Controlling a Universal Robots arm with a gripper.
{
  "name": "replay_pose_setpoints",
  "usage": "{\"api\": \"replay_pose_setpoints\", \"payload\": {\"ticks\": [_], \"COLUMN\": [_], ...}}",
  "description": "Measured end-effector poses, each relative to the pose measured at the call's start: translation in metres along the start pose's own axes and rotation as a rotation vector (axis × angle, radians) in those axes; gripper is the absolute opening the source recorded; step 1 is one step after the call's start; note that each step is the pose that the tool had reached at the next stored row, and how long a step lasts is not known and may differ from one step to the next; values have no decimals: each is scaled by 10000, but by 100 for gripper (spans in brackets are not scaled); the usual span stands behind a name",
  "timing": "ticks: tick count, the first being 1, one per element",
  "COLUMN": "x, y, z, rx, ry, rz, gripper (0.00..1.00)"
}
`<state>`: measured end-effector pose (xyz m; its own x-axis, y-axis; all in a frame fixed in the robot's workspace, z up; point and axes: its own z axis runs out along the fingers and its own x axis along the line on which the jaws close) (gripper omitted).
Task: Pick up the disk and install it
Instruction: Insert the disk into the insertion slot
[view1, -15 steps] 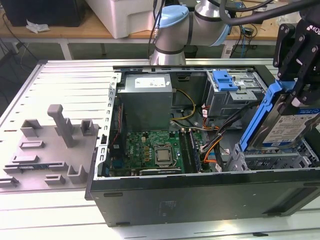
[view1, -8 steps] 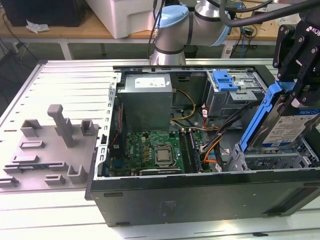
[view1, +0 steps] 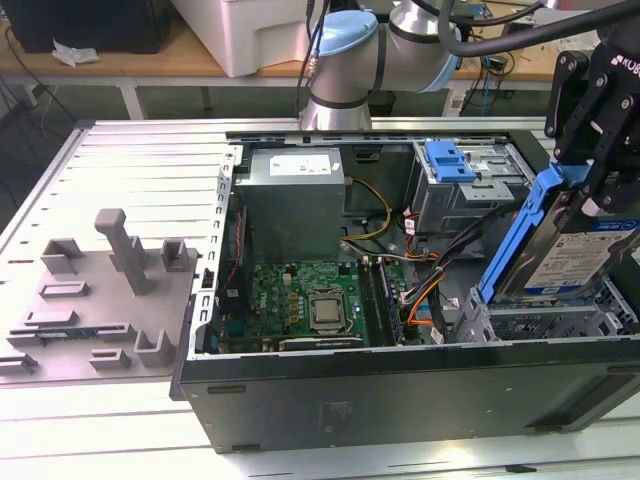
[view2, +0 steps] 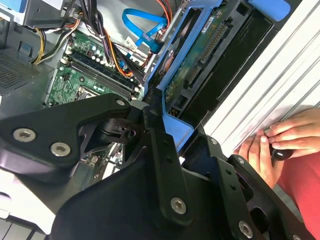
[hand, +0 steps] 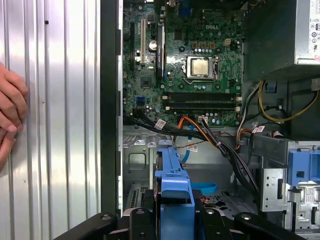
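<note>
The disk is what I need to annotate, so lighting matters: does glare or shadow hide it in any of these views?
Exterior view: the disk is evenly lit, label bright, no glare. Second wrist view: its circuit side sits in shade, and the ribbed table beside it is washed out. First wrist view: its blue frame is well lit.

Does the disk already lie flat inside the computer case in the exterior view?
No, the disk stands steeply tilted over the computer case, with its upper end held in the end effector.
</note>
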<state>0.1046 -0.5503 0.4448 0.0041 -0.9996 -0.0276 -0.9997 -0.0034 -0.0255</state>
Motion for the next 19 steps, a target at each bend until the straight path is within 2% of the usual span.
{"api": "replay_pose_setpoints", "payload": {"ticks": [19], "x": [1], "y": [1], "z": [46], "rx": [0], "ry": [0], "rz": [0], "gripper": [36]}}
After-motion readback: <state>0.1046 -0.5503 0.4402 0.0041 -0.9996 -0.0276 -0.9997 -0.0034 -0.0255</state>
